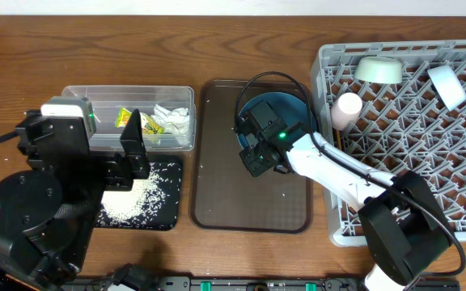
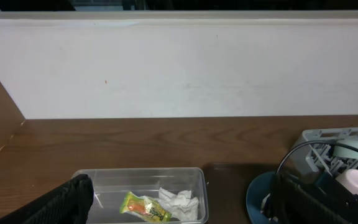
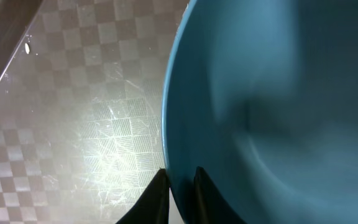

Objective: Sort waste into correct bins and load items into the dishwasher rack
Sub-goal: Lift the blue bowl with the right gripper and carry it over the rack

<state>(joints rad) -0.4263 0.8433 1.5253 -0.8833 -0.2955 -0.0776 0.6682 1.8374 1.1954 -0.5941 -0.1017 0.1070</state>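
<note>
Right arm (image 1: 330, 166) outstretched, jaws closing on plate (image 3: 278, 93); left arm (image 1: 55, 162) aloft.

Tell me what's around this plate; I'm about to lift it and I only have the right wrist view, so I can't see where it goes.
Observer: The dishwasher rack stands just right of the brown serving tray that the blue plate lies on.
Operator: Anything in the rack?
Observer: Yes: a mint-green bowl, a pink cup and a small pale bowl, all toward its far side.
Operator: Is the left arm in my way?
Observer: Unlikely; the left gripper is over the clear tub and black tray, left of the serving tray.
</note>
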